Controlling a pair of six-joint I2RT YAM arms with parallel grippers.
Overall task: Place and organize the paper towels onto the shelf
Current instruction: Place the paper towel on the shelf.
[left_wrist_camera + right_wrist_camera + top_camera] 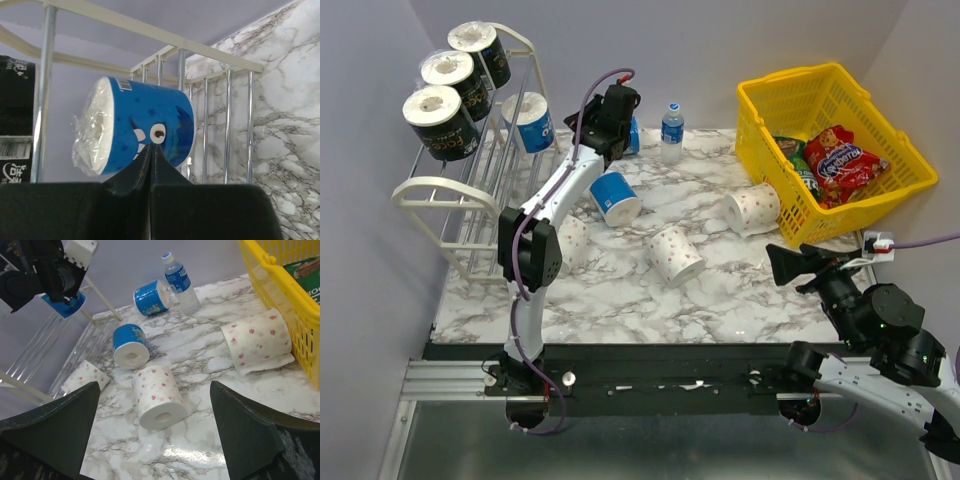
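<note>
Filling the shelf (430, 195), I am seeing four paper towels (440, 120) sitting on it, five lying beside it; my left gripper (150, 150) is hanging pinched together, empty, my right gripper (780, 265) gaping, empty.

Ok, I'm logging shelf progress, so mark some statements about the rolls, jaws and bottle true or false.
1. Three black rolls sit on the shelf's top tier. True.
2. The left jaws grip a blue roll. False: they are shut on nothing; the blue roll rests on the shelf ahead of them.
3. The right jaws stand open. True.
4. The water bottle lies in the yellow basket. False: it stands on the table, outside the basket.
5. Three white dotted rolls lie on the table. True.
</note>
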